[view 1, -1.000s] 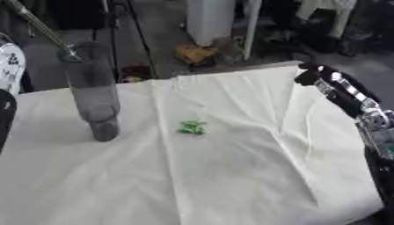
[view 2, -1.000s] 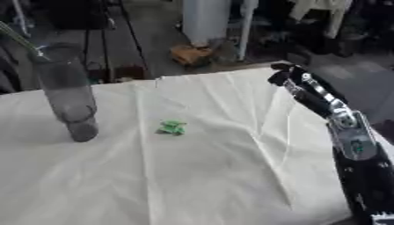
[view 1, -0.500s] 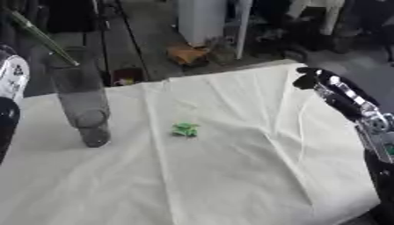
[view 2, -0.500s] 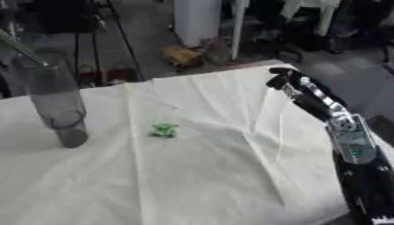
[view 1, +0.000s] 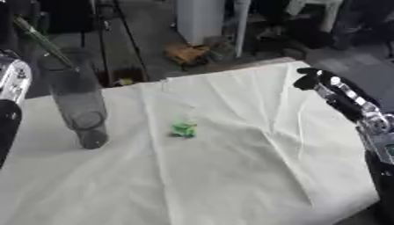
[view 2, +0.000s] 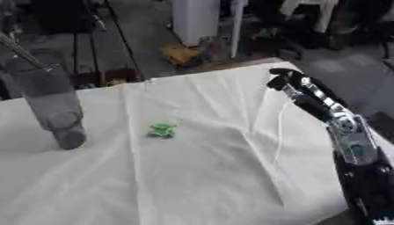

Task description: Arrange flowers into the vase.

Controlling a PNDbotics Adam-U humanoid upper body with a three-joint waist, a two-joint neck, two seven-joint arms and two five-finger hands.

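Cloth (view 1: 231, 176), pale and creased, covers the worktop, and no writing or label can be read anywhere. Near its middle lies a small green piece (view 1: 184, 129), apart from everything. Left of it stands the tall clear vase (view 1: 77, 105), a thin stem (view 1: 34, 33) leaning out of its mouth. Right of the green piece, at the cloth's far edge, the right robot hand (view 2: 286, 80) hangs open, holding nothing. Left of the vase only part of the left arm (view 1: 12, 101) shows; its hand's state cannot be told.
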